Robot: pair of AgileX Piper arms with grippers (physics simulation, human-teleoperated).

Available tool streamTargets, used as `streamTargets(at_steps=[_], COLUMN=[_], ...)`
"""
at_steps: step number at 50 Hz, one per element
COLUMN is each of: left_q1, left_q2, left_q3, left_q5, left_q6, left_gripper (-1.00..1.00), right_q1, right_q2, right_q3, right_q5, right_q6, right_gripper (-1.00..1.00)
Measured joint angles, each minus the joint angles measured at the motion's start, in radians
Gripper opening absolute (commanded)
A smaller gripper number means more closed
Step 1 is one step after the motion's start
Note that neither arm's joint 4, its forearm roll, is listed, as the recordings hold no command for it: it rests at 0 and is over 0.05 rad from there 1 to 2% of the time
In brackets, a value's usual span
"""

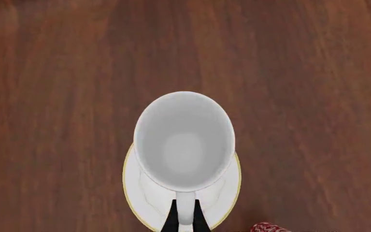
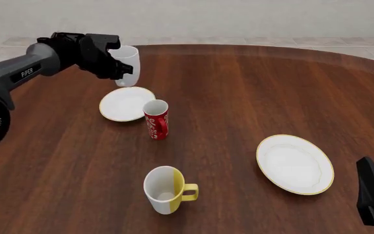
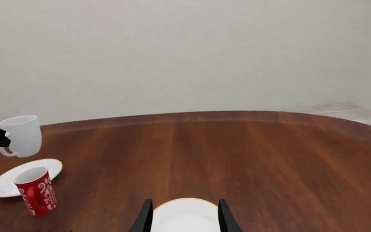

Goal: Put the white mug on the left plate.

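Three mugs and two plates share the table (image 2: 252, 83), and we take them from left to right. At the far left our left gripper (image 2: 114, 62) holds the white mug (image 2: 128, 66) by its handle, fingers (image 1: 170, 220) pinched narrow on either side of the loop. The mug hangs upright in the air, clear of the wood, above the far edge of the left plate (image 2: 123, 105); our left wrist view looks straight into it, with the plate's rim showing beneath.

We judge the main risk to be the red mug (image 2: 156, 119), which stands close to the plate's near right rim. If we lower the white mug too far toward the near side, it could knock that one over. A handle grip also lets the mug swing, so it may land tilted on the rim.

Nearer the middle sits the yellow-handled mug (image 2: 166, 190). At the right, the larger plate (image 2: 295, 165) lies ahead of our right gripper (image 3: 185, 217), whose fingers stand apart, holding nothing.
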Motion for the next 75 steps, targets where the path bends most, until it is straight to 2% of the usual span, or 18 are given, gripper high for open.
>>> streamTargets(at_steps=[22,32,42,75], left_q1=[0.007,0.014,0.014,0.008], left_q2=[-0.002,0.018,0.027,0.030], left_q3=[0.033,0.129,0.173,0.209], left_q5=[-0.008,-0.119,-0.168,-0.200], left_q6=[0.000,-0.005,-0.014,-0.010], left_gripper=[-1.00,-1.00,-1.00,-1.00], right_q1=[-0.003,-0.003,-0.003,-0.003], right_q2=[0.000,0.000,0.000,0.000], right_q3=[-0.001,-0.001,0.000,0.003], right_q5=[0.000,0.001,0.002,0.001], right_q6=[-0.005,-0.007,-0.009,-0.006], right_gripper=[1.00,1.00,1.00,1.00])
